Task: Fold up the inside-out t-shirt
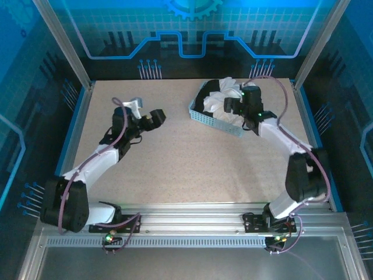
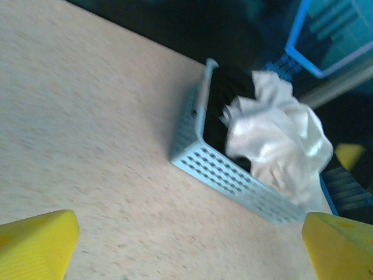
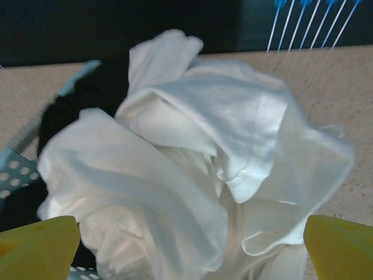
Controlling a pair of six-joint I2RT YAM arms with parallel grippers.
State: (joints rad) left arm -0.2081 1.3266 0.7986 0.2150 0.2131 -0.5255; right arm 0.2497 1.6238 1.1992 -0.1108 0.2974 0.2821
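**Item:** inside-out t-shirt (image 3: 175, 175), white, thin, soft cloth, crumpled in a heap
**Location:** piled in the pale blue perforated basket (image 1: 213, 121) at the far right of the table (image 1: 175, 169), on top of a black garment (image 3: 70, 111)
**Handling, as judged:** light and limp, no shape of its own; will drape and trail when lifted, and may drag the black garment along or tip the basket
**Where to hold:** pinch a raised fold or the stitched hem edge lying uppermost, not the bulk
**Right gripper** (image 3: 189, 251): fingers spread wide, close over the heap, holding nothing
**Left gripper** (image 2: 189, 248): fingers likewise wide apart, empty, over bare table, well apart from the basket
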